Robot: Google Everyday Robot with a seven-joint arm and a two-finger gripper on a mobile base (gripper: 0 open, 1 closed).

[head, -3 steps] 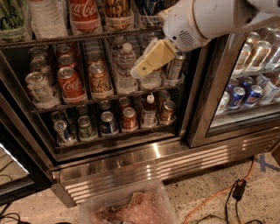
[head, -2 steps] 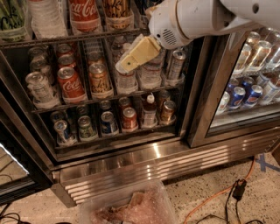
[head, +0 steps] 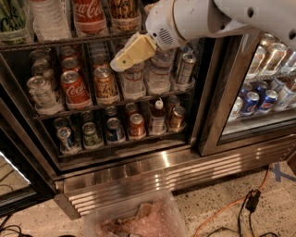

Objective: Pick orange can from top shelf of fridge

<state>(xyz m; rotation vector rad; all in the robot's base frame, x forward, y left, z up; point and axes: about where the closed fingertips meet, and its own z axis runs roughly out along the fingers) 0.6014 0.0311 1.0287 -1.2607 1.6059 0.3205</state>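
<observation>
The orange can [head: 124,8], orange-gold with black tiger-like markings, stands in a clear holder on the top shelf [head: 51,42] of the fridge [head: 138,169], cut off by the upper edge of the view. My gripper [head: 119,61], cream-coloured on a white arm coming from the upper right, hangs in front of the open fridge. It is just below the top shelf's front edge and below the orange can, pointing down-left, holding nothing that shows.
A red Coca-Cola can [head: 89,14] and a clear bottle [head: 46,18] stand left of the orange can. The middle shelf holds a Coke can [head: 74,88], an amber can [head: 105,83] and water bottles [head: 159,69]. The right glass door [head: 231,92] is shut. A plastic bin [head: 138,217] and an orange cable [head: 231,203] lie on the floor.
My gripper and arm have moved left and up, from in front of the middle-shelf bottles to just under the top shelf's edge.
</observation>
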